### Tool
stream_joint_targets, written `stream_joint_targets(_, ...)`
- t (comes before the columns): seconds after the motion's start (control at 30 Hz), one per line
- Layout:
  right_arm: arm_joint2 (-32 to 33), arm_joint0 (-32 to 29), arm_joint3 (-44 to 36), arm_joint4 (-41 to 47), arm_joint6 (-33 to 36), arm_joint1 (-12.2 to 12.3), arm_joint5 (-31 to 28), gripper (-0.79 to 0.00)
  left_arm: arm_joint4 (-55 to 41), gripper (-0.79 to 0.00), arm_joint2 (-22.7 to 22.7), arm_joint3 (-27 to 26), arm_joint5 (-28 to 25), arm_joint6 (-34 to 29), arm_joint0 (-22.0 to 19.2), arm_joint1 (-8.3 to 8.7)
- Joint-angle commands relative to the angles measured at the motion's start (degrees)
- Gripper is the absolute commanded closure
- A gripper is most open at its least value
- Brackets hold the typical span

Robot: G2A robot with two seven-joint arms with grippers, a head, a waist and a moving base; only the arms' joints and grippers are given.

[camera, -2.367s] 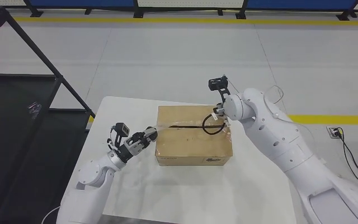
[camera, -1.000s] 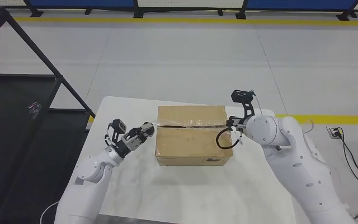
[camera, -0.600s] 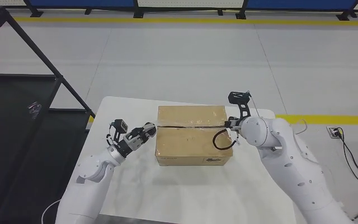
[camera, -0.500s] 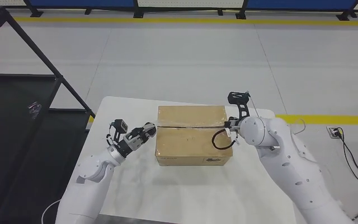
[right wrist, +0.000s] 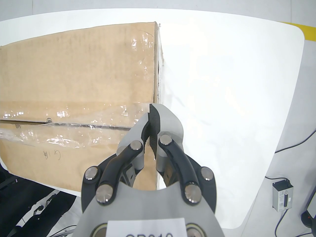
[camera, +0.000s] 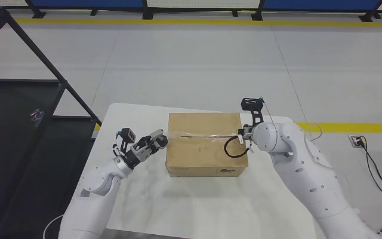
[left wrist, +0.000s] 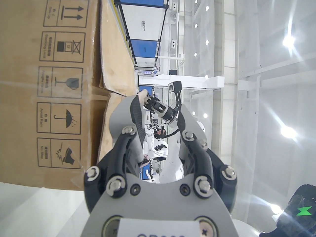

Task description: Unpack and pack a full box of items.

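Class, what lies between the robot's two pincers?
The cardboard box sits between the left pincer and the right pincer, in the top view.

Left fingers (left wrist: 137,117) apart; right fingers (right wrist: 154,124) together

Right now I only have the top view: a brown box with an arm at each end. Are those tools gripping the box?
Observer: The right tool grips the loose end of the clear tape. Its wrist view shows its pads closed together at the edge of the box, where the taped seam ends.
Visitor: And the other one?
Observer: The left tool is open, its fingers apart, close to the box's other end face.
Visitor: Anything on that face?
Observer: Printed handling symbols, among them arrows, a glass and an umbrella.
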Motion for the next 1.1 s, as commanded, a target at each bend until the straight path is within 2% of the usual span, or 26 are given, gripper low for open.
stream_joint_targets(0.0,-0.05,0.09,0.21,-0.14,0.12,-0.11,-0.09,0.000,-0.06,-0.351,-0.28,-0.09,0.01,0.05,0.20,0.08)
stream_joint_targets(0.37,0.85,-0.32,-0.28,-1.34,1.72,-0.33,0.12,0.000,-0.96,-0.348,-3.15,-0.56,-0.60,0.34,1.71,0.73)
stream_joint_targets(1.07,2.17,-1.47,-1.36,-2.99,3.06,-0.81,-0.74,0.000,-0.88,-0.345,-5.63,-0.56,-1.02,0.95,3.03,1.50)
